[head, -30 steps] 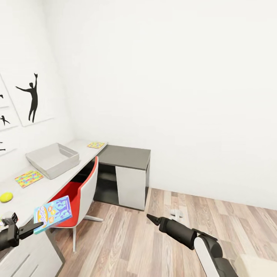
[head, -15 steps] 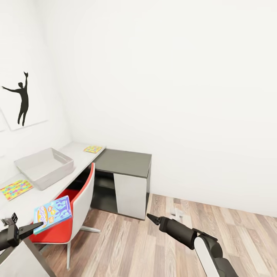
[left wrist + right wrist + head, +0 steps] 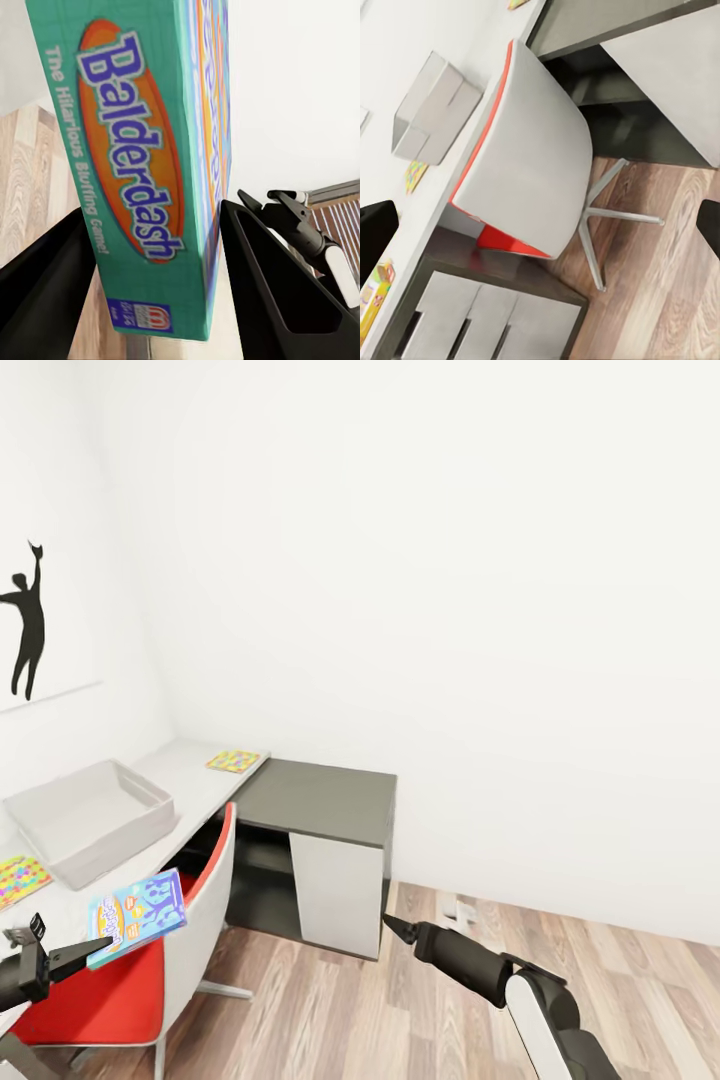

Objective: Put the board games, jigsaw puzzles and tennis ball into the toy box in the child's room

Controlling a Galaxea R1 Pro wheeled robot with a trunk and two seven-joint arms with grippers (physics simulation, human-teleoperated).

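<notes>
1. Our left gripper (image 3: 95,945) is clamped on the Balderdash board game (image 3: 137,916); in the left wrist view the two black fingers (image 3: 281,289) press either side of the teal box edge (image 3: 142,150).
2. We hold the game lifted off any surface, tilted, in front of the red-and-white chair (image 3: 185,935), near the front edge of the white counter (image 3: 190,780).
3. The grey toy box (image 3: 85,830) sits on the counter against the wall, well apart from the held game.
4. A colourful jigsaw puzzle (image 3: 233,761) lies at the far end of the counter, beside the dark cabinet (image 3: 320,830); another puzzle (image 3: 18,880) lies just beside the toy box on its near side.
5. Our right gripper (image 3: 392,926) hangs over the wood floor (image 3: 380,1010), grasping nothing; its fingertips sit far apart, wide open.
6. From the right wrist view we see the chair (image 3: 536,161), the toy box (image 3: 431,109) and the counter's drawers (image 3: 472,322).
</notes>
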